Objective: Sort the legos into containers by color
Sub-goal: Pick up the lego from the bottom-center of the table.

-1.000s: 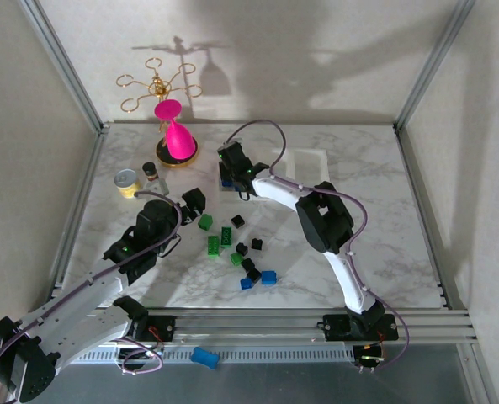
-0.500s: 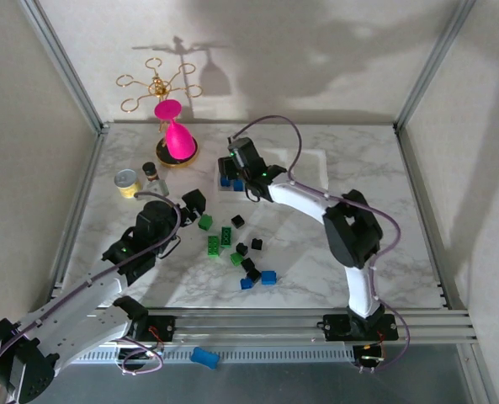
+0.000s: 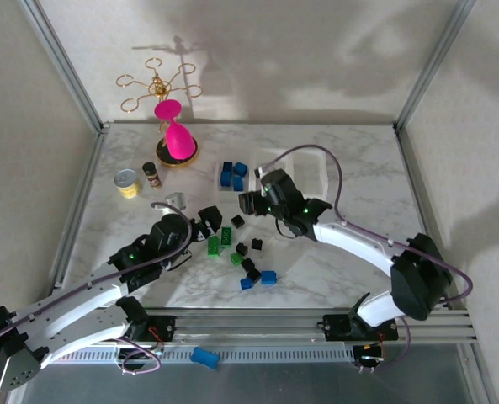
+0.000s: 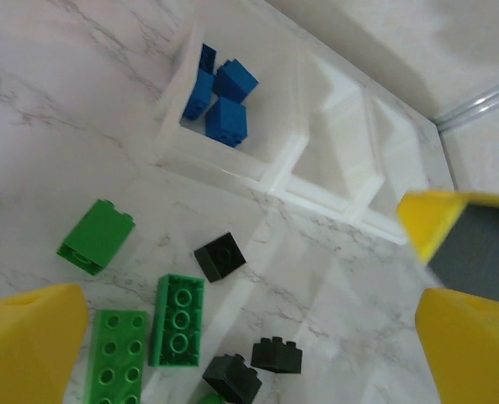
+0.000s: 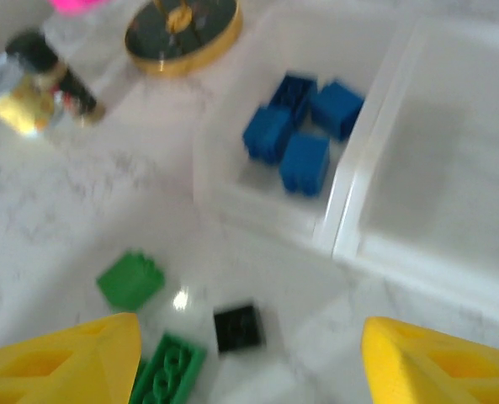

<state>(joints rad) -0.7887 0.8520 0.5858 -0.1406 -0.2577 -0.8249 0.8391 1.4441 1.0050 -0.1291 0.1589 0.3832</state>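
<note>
Sitting in the tray: a cluster of blue bricks (image 3: 232, 174) lies in the left compartment of the tray (image 3: 312, 162).
Left tool (image 3: 205, 221): its fingers are spread wide and grip nothing. It hangs on the near side of the tray, off the tray's left corner.
Green bricks (image 4: 177, 320): these lie on the bench (image 3: 358, 210) on the near side of the tray. Two long studded ones sit side by side with a shorter one to their left, all between the left tool's spread fingers in its wrist view.
Black bricks (image 4: 220, 257): one lies between the green bricks and the tray's near wall. Two more touch each other farther from the tray.
Right tool (image 3: 251, 202): its fingers are apart and hold nothing. It hangs just off the tray's near wall, in front of the left compartment, with the blue cluster ahead of it.
Loose blue pair (image 3: 259, 279): these sit on the bench farther from the tray than the green and black ones, well apart from both tools.
Change over the last second: the right tool stood over the tray's left compartment and hid part of the cluster. It is now back on the near side, with the cluster uncovered. The left tool has come in toward the green bricks from farther to the tray's left.
</note>
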